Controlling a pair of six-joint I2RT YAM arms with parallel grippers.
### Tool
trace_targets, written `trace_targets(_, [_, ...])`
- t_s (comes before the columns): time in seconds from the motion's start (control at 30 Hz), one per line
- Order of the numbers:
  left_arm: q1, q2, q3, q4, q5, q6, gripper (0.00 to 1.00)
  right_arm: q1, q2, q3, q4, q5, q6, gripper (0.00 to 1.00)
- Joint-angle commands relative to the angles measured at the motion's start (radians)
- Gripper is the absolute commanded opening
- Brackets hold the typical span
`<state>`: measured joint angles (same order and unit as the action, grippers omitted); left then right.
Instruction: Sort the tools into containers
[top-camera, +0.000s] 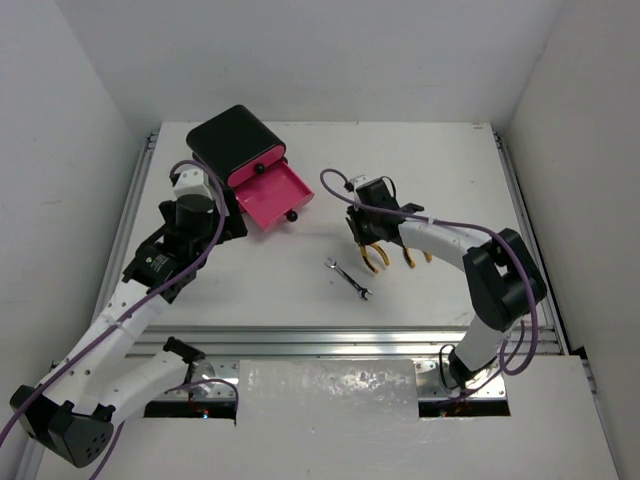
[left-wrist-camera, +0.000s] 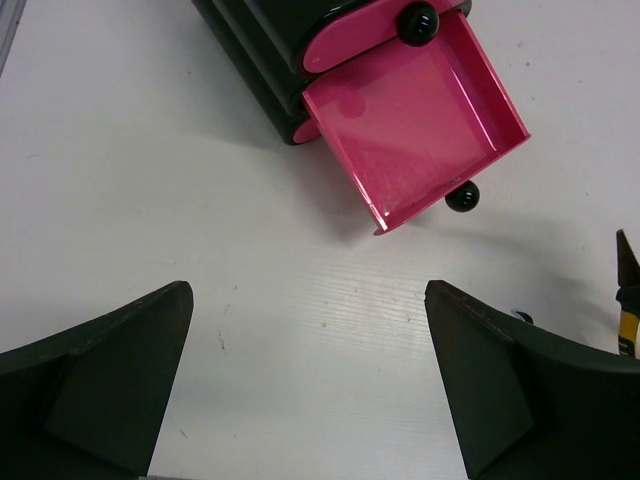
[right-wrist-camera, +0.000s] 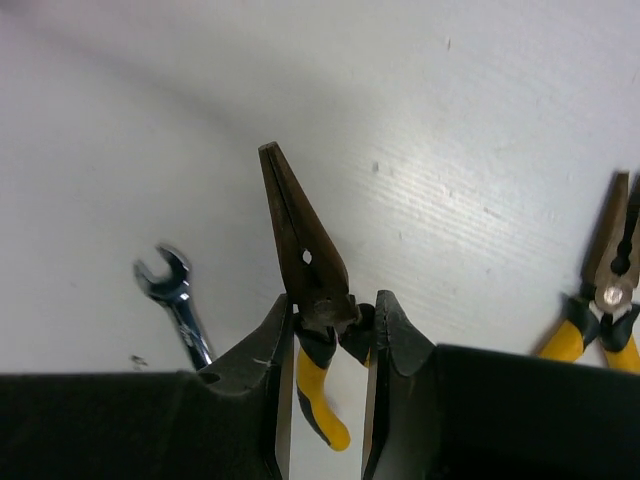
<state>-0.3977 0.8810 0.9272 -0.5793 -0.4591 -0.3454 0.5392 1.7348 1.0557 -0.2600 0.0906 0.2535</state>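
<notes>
My right gripper is shut on black needle-nose pliers with yellow handles, held by the pivot close over the table; they also show in the top view. A second pair of yellow-handled pliers lies just to its right. A silver wrench lies to its left. The black box stands at the back left with its middle pink drawer pulled out and empty. My left gripper is open and empty, just left of that drawer.
The other drawers are shut, with a black knob on one. The open drawer's knob points toward the table's middle. Aluminium rails run along the near edge. No screwdrivers are in view.
</notes>
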Motion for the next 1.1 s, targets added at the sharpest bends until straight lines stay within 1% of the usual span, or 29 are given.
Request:
trace_targets(0.0, [0.013,-0.016,-0.004,0.035,-0.009,0.003,1.0,0.001,-0.073,-0.019,0.156,-0.035,0.04,0.0])
trace_targets(0.17, [0.013,-0.016,-0.004,0.035,-0.012,0.003,1.0,0.001,-0.124,-0.088,0.32,-0.088,0.036,0.0])
trace_targets(0.23, [0.013,-0.016,-0.004,0.035,-0.012,0.003,1.0,0.001,-0.138,-0.109,0.393,-0.136,0.032,0.0])
trace_targets(0.37, [0.013,-0.013,-0.004,0.035,-0.012,0.003,1.0,0.008,-0.143,-0.053,0.427,-0.233,0.036,0.0])
trace_targets(0.47, [0.013,-0.011,-0.004,0.032,-0.016,0.003,1.0,0.01,-0.104,0.045,0.449,-0.3,0.046,0.0])
trace_targets(0.57, [0.013,-0.013,-0.004,0.032,-0.019,0.003,1.0,0.01,-0.063,0.104,0.487,-0.351,0.05,0.0])
trace_targets(0.6, [0.013,-0.013,-0.004,0.032,-0.019,0.003,1.0,0.01,-0.031,0.148,0.504,-0.391,0.044,0.0])
trace_targets(0.67, [0.013,-0.013,-0.004,0.032,-0.023,0.002,1.0,0.011,0.005,0.197,0.513,-0.416,0.047,0.0])
trace_targets(0.77, [0.013,-0.011,-0.004,0.033,-0.021,0.002,1.0,0.011,0.089,0.347,0.513,-0.48,0.017,0.0])
trace_targets(0.83, [0.013,-0.011,-0.005,0.035,-0.021,0.002,1.0,0.013,0.158,0.413,0.505,-0.544,-0.005,0.0])
trace_targets(0.87, [0.013,-0.011,-0.005,0.033,-0.021,0.002,1.0,0.013,0.182,0.488,0.498,-0.569,-0.017,0.0])
trace_targets(0.9, [0.013,-0.01,-0.005,0.033,-0.021,0.002,1.0,0.011,0.207,0.528,0.475,-0.6,-0.054,0.0])
trace_targets(0.93, [0.013,-0.01,-0.005,0.033,-0.024,0.002,1.0,0.013,0.253,0.562,0.464,-0.614,-0.068,0.0])
trace_targets(0.97, [0.013,-0.011,-0.005,0.033,-0.026,0.002,1.0,0.013,0.273,0.628,0.441,-0.624,-0.1,0.0])
trace_targets(1.07, [0.013,-0.011,-0.005,0.033,-0.03,0.002,1.0,0.015,0.351,0.742,0.403,-0.667,-0.144,0.0])
